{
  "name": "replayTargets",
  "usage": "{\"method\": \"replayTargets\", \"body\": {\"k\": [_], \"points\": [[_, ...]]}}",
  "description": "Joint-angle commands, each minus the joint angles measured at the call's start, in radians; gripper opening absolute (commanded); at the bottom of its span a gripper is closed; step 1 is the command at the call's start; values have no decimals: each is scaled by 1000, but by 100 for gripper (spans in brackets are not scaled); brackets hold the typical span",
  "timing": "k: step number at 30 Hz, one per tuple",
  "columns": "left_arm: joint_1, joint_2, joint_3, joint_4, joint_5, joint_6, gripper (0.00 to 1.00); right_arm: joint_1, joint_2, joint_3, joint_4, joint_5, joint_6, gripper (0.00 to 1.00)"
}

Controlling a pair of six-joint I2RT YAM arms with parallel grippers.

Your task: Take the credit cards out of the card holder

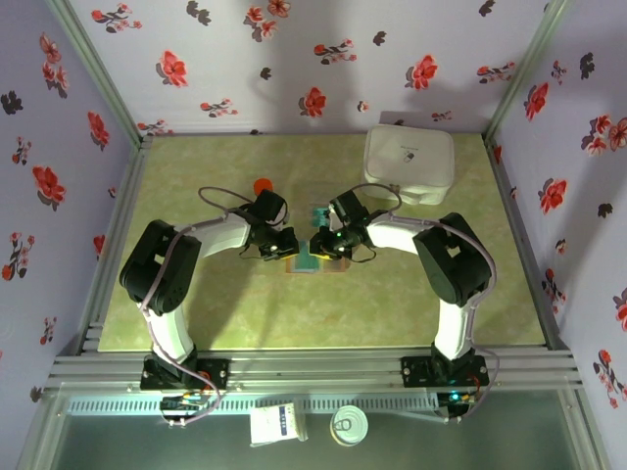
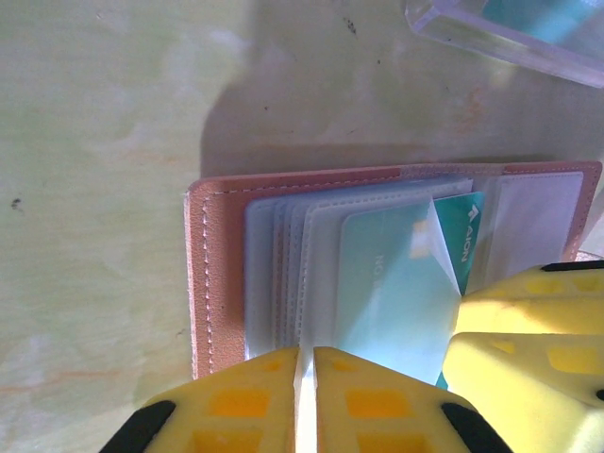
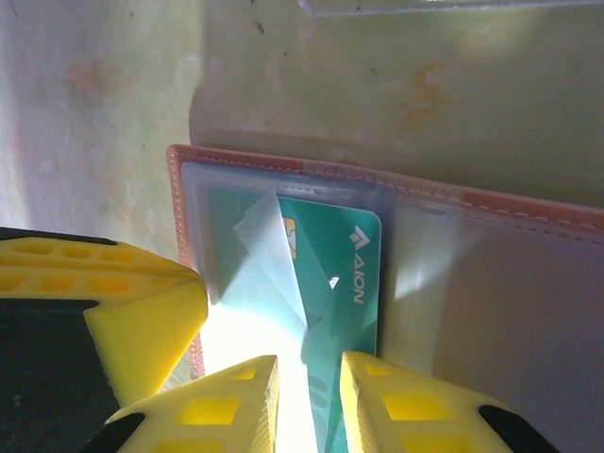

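The card holder (image 1: pixel 312 262) lies open on the green table between both arms; its tan-brown edge (image 2: pixel 212 274) frames several clear sleeves. A teal credit card (image 3: pixel 344 264) marked AION sits partly out of a sleeve, whose corner is folded back over it. My left gripper (image 2: pixel 306 357) is nearly shut at the near edge of a clear sleeve. My right gripper (image 3: pixel 310 370) has its jaws a little apart, with the teal card's near end lying between them. A paler teal card (image 2: pixel 387 283) shows inside a sleeve. The right gripper's yellow fingers (image 2: pixel 528 326) sit beside the left one.
A clear plastic tray (image 2: pixel 528 33) lies just beyond the holder. A large white rounded box (image 1: pixel 409 164) stands at the back right, and a small orange object (image 1: pixel 262 184) at the back left of centre. Metal frame rails border the table.
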Motion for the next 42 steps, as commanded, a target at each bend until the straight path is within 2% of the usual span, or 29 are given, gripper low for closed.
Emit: {"method": "replayTargets", "body": {"k": [1, 9, 15, 27, 42], "points": [[4, 3, 12, -41, -21, 24, 12, -6, -40, 5, -52, 26, -8, 26], [4, -45, 46, -72, -23, 21, 12, -21, -116, -21, -44, 30, 5, 26], [-21, -50, 80, -73, 7, 9, 8, -46, -129, -57, 0, 0, 6, 26], [-39, 30, 98, -82, -4, 1, 0, -57, -83, -85, 56, -43, 12, 26], [-38, 72, 88, -119, -36, 14, 0, -58, -4, -88, 98, -87, 23, 26]]}}
